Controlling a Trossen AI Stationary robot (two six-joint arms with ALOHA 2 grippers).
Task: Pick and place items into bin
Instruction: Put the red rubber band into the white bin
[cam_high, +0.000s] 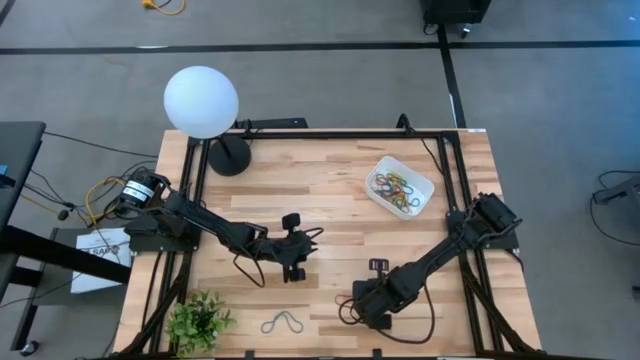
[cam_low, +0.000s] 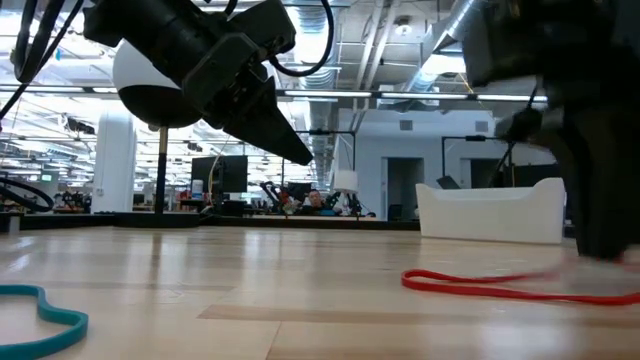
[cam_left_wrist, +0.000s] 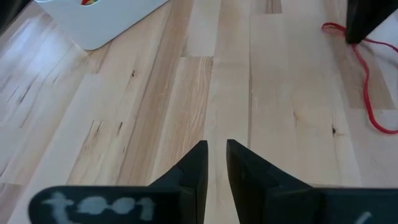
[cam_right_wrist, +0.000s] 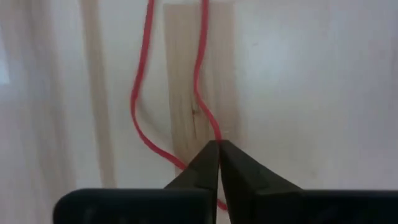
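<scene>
**Right gripper pinched on a red band, bin filled at upper right**

Wooden table (cam_high: 330, 200) across the centre of the high view, framed by black rails. White globe lamp (cam_high: 201, 101) on a black base at the upper left of the tabletop. Small green plant (cam_high: 199, 322) at the lower left corner.

Left arm stretched from the left edge toward mid-table, left gripper (cam_high: 292, 262) hanging clear above bare wood, well apart from every band. In the left wrist view, fingers (cam_left_wrist: 194, 168) parted by a narrow slit, nothing between them; empty.

Right arm bent in from the right edge, right gripper (cam_high: 371, 304) down at the tabletop, lower centre-right of the high view. In the right wrist view, fingertips (cam_right_wrist: 219, 148) pressed together on one strand of the red rubber band (cam_right_wrist: 140, 118), whose loop runs away across the wood toward the top of that frame. In the low view, same red band (cam_low: 500, 286) flat on the table at lower right, running under the dark blurred gripper at the right edge.

White bin (cam_high: 400, 186) at the upper right of the tabletop, turned at an angle, well apart from both grippers. Heap of coloured rubber bands (cam_high: 396, 188) inside: red, yellow and green among them.

Grey-blue rubber band (cam_high: 283, 322) loose near the bottom edge, lower centre, between plant and right gripper; teal at the lower left of the low view.
</scene>
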